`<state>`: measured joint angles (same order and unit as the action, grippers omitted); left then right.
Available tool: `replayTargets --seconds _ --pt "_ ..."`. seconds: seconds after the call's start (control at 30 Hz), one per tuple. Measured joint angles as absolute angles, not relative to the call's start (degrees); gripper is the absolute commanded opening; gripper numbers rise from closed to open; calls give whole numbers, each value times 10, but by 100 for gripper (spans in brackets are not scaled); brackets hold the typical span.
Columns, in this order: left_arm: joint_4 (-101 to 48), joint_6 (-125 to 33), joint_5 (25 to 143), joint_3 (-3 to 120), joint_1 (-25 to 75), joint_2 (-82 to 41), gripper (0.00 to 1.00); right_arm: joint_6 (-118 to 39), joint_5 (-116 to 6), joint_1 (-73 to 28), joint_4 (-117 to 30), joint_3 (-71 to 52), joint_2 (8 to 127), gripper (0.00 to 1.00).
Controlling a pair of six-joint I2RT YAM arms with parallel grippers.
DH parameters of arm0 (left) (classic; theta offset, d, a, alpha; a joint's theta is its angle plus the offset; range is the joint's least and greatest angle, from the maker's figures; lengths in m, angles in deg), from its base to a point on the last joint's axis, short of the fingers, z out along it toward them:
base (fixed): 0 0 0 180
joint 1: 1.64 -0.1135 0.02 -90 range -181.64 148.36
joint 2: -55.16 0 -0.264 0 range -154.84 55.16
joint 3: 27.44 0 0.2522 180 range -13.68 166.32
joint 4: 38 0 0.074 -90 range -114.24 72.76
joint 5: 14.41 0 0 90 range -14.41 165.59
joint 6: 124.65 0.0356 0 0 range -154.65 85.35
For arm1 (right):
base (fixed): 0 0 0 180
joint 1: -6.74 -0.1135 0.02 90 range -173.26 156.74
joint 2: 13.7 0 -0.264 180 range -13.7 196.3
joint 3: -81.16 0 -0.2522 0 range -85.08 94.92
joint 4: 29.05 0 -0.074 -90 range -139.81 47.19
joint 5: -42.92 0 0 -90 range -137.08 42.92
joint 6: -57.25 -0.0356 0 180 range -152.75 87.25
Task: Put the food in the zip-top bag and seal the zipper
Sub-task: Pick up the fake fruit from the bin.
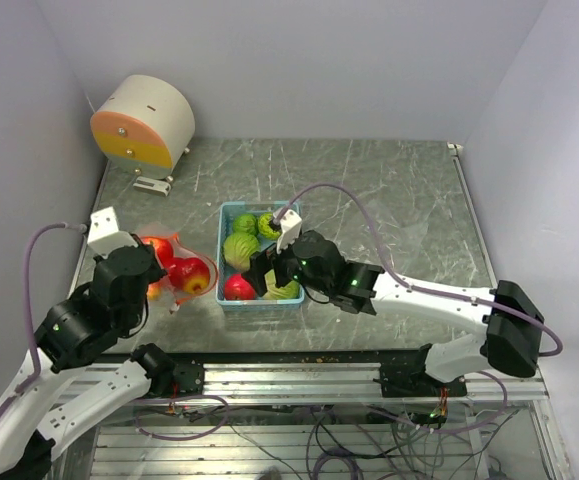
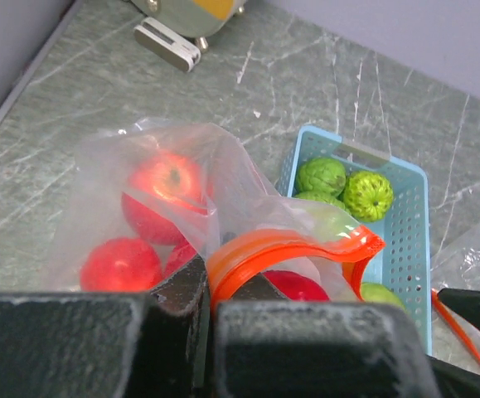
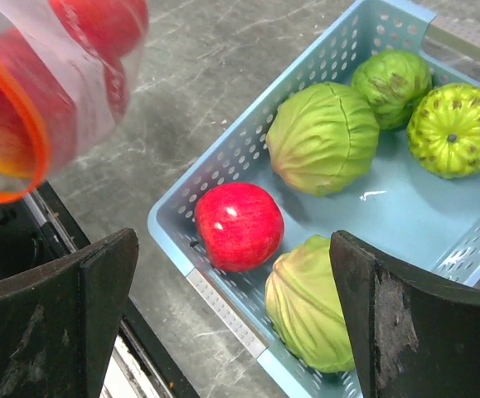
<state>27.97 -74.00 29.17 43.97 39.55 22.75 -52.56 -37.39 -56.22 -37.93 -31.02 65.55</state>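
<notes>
My left jaws pinch the zipper [image 2: 289,249] at lower centre, while my right jaws gape wide, empty, over the basket [image 3: 248,141].

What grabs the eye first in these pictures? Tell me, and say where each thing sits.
The light blue basket sits mid-table, holding green cabbages, a bumpy green fruit and one glossy red fruit, with the right jaws wide open over it. To its left, the clear bag holds red fruits, and the left jaws are shut on its red-orange zipper. A round cream-and-orange device stands at the far left corner.
</notes>
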Motion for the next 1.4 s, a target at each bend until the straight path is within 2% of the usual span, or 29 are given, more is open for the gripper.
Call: replayTargets --seconds 0.6,0.7,0.77,0.83,0.93,1.17,1.4 --pt "315 -739 263 453 395 253 7 -537 -469 -547 -407 -210 886 91" --pt "316 -739 263 453 395 254 7 -540 -486 -534 -409 -182 918 84" --pt "317 -739 263 453 395 256 7 -542 -501 -528 -407 -170 934 75" --pt "318 -739 263 450 395 258 7 -545 -514 -524 -407 -161 949 71" --pt "318 -739 263 449 395 260 7 -546 -534 -522 -410 -154 961 72" --pt "318 -739 263 449 395 260 7 -524 -542 -522 -433 -153 957 84" --pt "318 -741 263 449 395 260 7 -503 -526 -524 -494 -153 930 85"
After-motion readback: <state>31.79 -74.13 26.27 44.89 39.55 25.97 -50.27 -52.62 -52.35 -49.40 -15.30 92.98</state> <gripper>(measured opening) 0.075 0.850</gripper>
